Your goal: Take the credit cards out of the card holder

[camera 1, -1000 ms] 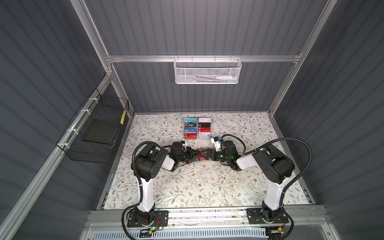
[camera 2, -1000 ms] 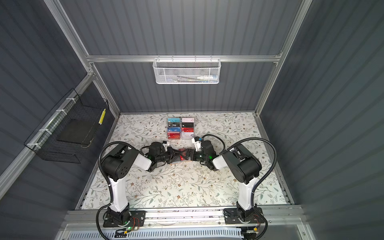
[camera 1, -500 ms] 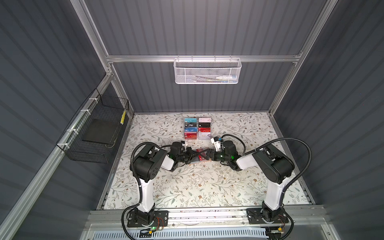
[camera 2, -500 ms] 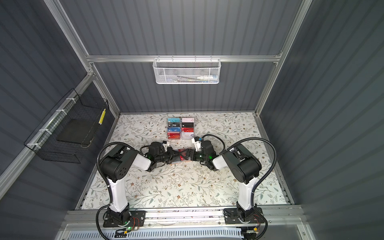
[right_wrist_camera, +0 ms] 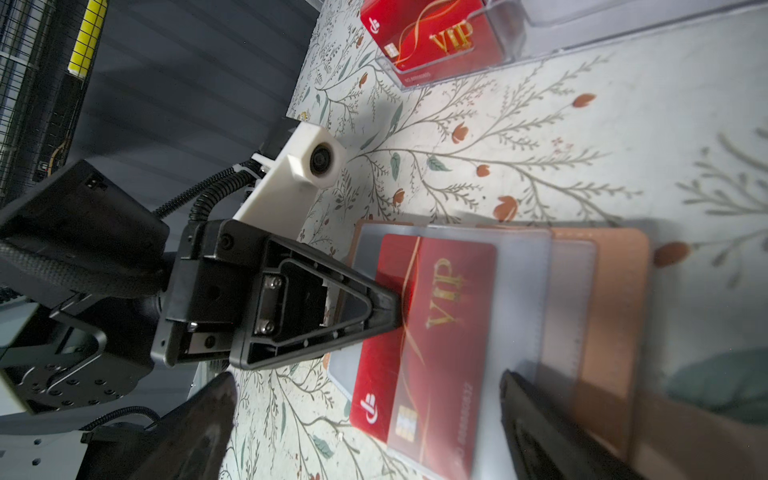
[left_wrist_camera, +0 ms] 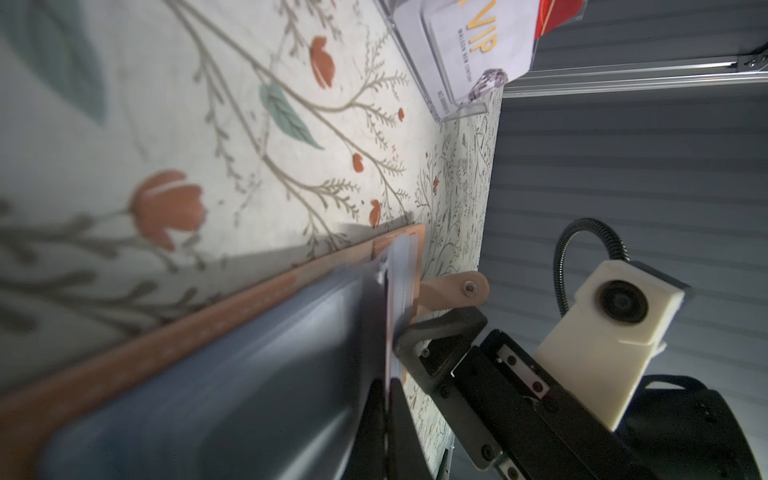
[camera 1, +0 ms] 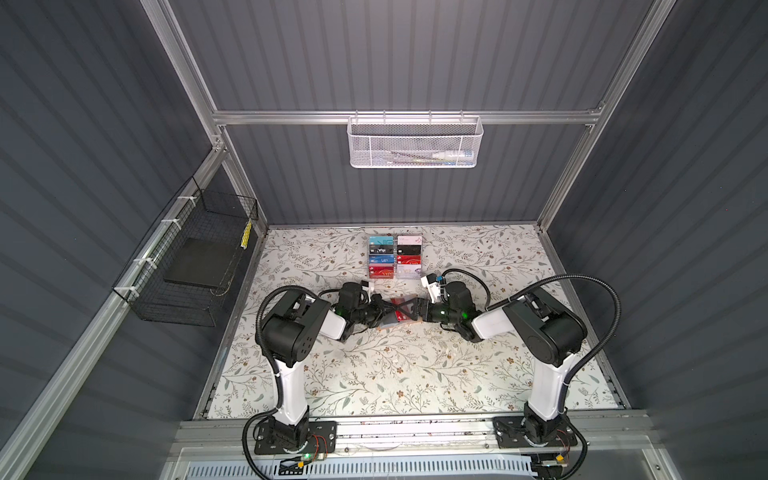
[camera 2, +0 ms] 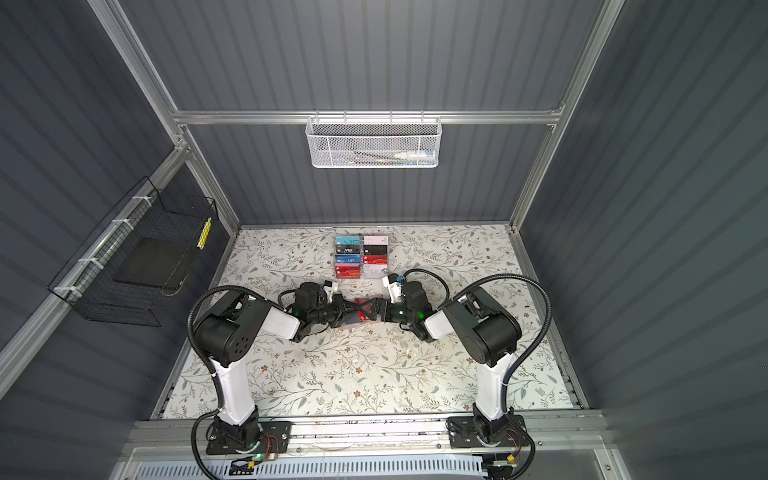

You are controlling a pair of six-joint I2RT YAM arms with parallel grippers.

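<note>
At the 6 o'clock edge of the desk (camera 1: 374, 374) the two arm bases stand apart, and both arms reach inward to meet near the middle. There the card holder (right_wrist_camera: 611, 316) lies open and flat. The left fingers (right_wrist_camera: 380, 309) come in from 9 o'clock and are pressed together on the exposed edge of a red card (right_wrist_camera: 449, 324). The rest of that card sits under a clear plastic sleeve (right_wrist_camera: 523, 299), so it looks only partly drawn out. The right fingers (right_wrist_camera: 536, 415) enter from 3 o'clock and are spread wide. One seems to rest on the holder's edge near the snap tab (left_wrist_camera: 457, 289), and the other hangs over the holder, gripping nothing. The pinch covers only a narrow strip of slick plastic, so a pull toward 9 o'clock could let the card slip free and drop back. If the sleeve grips harder than the right finger pins, the whole holder may drag along with the card. It could also fold up at the spine. A pull angled upward might bend the card or lift the sleeve. The two wrists are close together, so a wide swing risks a knock. Just beyond, at 12 o'clock, a clear acrylic rack (camera 1: 395, 257) of cards could be bumped. A white mesh basket (camera 1: 415, 143) hangs on the back wall, well clear.
</note>
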